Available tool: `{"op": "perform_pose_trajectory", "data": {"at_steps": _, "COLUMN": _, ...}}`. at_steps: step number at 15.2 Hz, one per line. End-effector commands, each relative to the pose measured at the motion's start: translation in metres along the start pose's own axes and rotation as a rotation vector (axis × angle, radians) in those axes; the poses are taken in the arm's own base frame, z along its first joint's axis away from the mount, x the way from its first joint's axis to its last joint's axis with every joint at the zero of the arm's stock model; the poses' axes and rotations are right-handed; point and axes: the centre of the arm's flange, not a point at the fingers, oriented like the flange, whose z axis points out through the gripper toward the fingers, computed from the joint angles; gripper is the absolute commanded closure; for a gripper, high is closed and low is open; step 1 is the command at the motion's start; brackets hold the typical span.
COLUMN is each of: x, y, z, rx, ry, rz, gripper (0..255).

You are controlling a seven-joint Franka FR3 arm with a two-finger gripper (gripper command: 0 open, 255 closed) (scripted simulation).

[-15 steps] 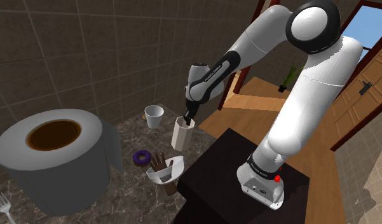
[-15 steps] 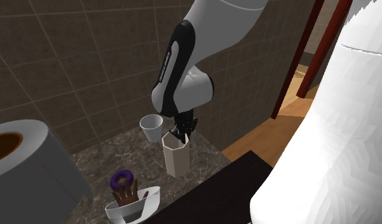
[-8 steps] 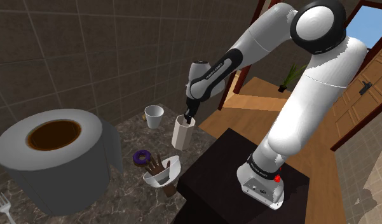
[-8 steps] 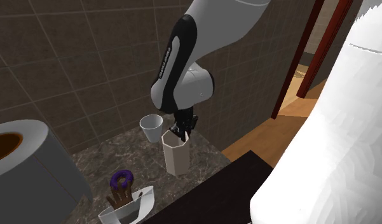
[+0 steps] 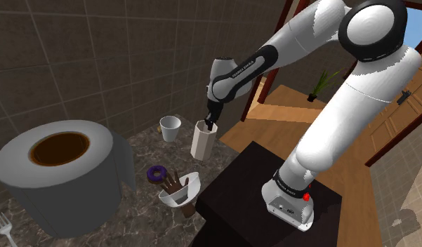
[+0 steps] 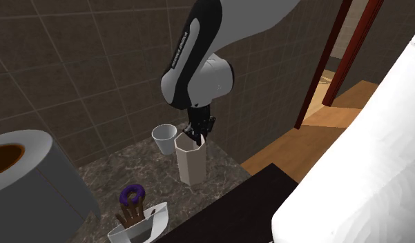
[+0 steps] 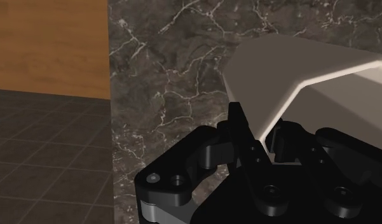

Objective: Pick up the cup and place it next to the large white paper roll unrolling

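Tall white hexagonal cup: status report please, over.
Black gripper shut on rim of tall white hexagonal cup. Cup upright, apart from big grey paper roll. Purple ring and white bowl lie between.

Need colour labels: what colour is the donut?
The donut is purple, clearest in the second exterior view.

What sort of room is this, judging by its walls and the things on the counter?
Probably a bathroom in a house: dark brown tiled walls, a dark veined marble counter, and a huge white paper roll with a brown core on it. The black gripper clasps a white six-sided cup.
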Motion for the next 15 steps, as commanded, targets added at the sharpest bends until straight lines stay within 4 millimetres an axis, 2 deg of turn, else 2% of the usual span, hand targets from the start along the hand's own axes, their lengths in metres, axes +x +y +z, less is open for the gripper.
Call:
{"op": "perform_pose_trajectory", "data": {"at_steps": 1, "x": -0.001, "y": -0.001, "z": -0.01, "rx": 0.0, "ry": 0.0, "rz": 0.0, "gripper": 255}}
{"op": "perform_pose_trajectory", "data": {"at_steps": 15, "x": -0.006, "y": -0.001, "z": -0.084, "rx": 0.0, "ry": 0.0, "rz": 0.0, "gripper": 255}}
